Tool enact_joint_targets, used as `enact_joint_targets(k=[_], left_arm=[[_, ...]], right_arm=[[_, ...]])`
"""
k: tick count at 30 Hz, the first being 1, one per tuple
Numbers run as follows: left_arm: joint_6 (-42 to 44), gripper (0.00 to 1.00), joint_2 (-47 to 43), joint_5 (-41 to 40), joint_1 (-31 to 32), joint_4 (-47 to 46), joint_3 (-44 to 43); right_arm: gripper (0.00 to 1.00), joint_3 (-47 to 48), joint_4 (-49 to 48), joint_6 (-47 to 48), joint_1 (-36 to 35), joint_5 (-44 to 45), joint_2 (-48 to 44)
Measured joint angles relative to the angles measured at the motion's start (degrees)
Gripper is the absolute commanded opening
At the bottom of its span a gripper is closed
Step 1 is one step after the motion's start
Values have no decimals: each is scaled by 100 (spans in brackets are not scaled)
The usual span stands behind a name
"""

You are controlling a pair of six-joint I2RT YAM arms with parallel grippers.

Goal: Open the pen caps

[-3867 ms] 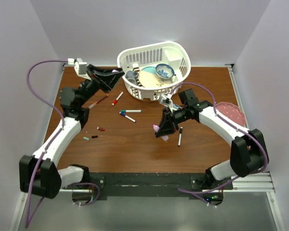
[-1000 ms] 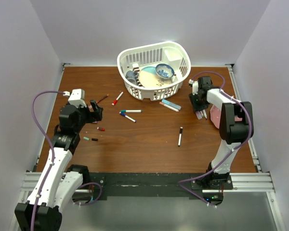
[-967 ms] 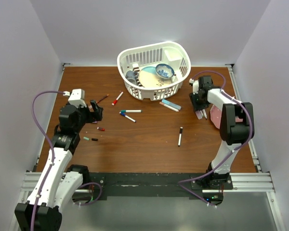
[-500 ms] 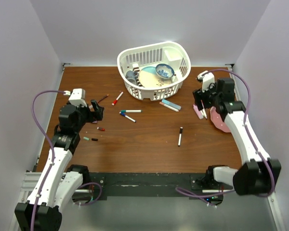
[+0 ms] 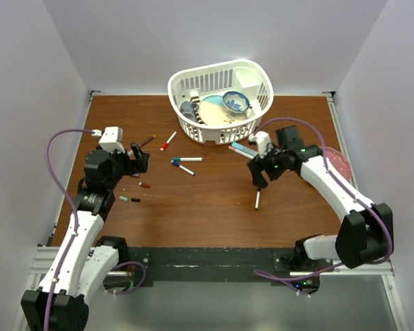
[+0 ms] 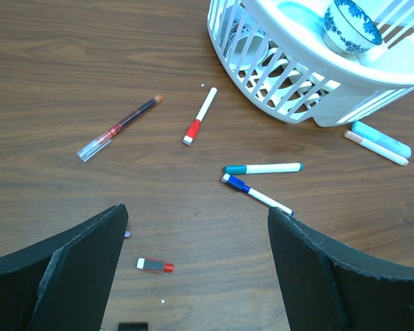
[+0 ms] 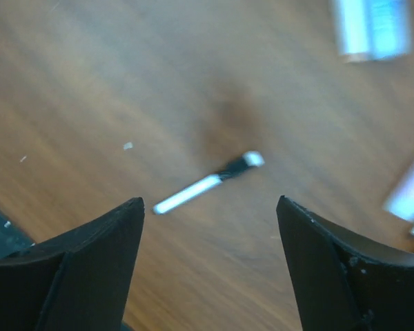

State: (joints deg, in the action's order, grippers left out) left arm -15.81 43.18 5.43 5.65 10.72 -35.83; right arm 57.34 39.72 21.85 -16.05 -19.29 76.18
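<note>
Surface (image 5: 214,214): brown wood grain. Basket (image 6: 290,103): white, slatted. Bowl (image 6: 352,24): white with blue pattern. Marker barrels (image 6: 272,167): white. Caps fitted: red cap (image 6: 192,131), teal cap (image 6: 235,169), blue cap (image 6: 237,184), black cap (image 7: 231,168).

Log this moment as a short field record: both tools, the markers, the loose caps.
left tool: open, empty, hovering over the table
right tool: open, empty, above the black marker
markers in front of the basket: red marker, teal marker, blue marker, caps seemingly on
loose caps near the left arm: red cap, black cap, green cap
</note>
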Motion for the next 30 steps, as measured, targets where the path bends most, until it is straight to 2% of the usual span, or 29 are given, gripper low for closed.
enact_joint_targets(k=[3,9,17,22,25,29,30], left_arm=[[2,88,0,0,0,0,0],[7,88,0,-2,0,0,-2],[22,88,0,0,0,0,0],[24,88,0,0,0,0,-2],[28,88,2,0,0,0,-2],[37,88,13,15,0,0,-2],[37,88,13,20,0,0,-2]], right_arm=[[70,11,258,-87,-457,269,358],[70,15,514,-302,-568,940,1108],[70,39,601,-455,-951,1130,1539],[69,245,625,-516,-1128,1237,2175],[62,306,638,-535,-1298,1368,2280],[44,308,629,-498,-1709,1547,2312],[33,313,634,-468,-1797,1580,2341]])
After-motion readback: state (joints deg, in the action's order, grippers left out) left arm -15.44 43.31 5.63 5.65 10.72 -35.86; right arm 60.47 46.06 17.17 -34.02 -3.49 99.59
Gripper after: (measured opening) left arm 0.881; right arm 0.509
